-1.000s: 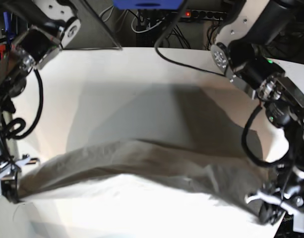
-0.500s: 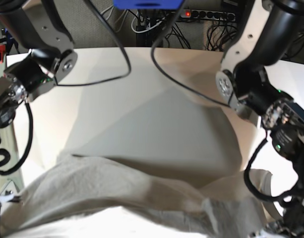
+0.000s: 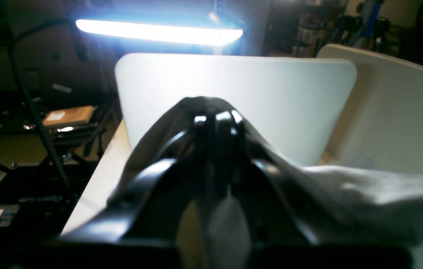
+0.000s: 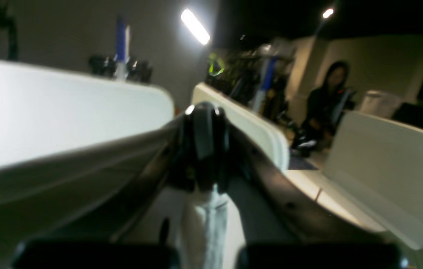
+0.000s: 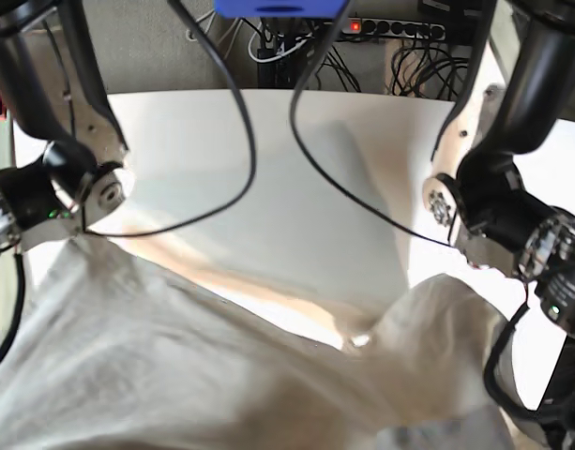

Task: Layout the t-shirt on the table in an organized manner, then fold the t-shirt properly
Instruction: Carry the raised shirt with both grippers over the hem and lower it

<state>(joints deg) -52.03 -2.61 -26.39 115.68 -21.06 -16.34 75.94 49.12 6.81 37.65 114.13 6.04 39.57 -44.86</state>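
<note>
T-shirt (image 5: 174, 366) lifted clear of the table (image 5: 268, 187) along its near edge, stretched as one broad sheet across the whole near side, sagging in the middle with a fold near the near-right corner. Pinched at one edge in the left gripper (image 3: 215, 123), jaws closed tight on the cloth (image 3: 364, 194); pinched at the opposite edge in the right gripper (image 4: 205, 123), likewise clamped on fabric (image 4: 204, 224). Far half of the table bare, crossed only by shadow and loose black cables (image 5: 240, 141). By judgement, still in the spreading stage: shirt raised and held taut, not yet laid flat. Left to do: lowering and smoothing it out, then every fold. No fold made so far.
</note>
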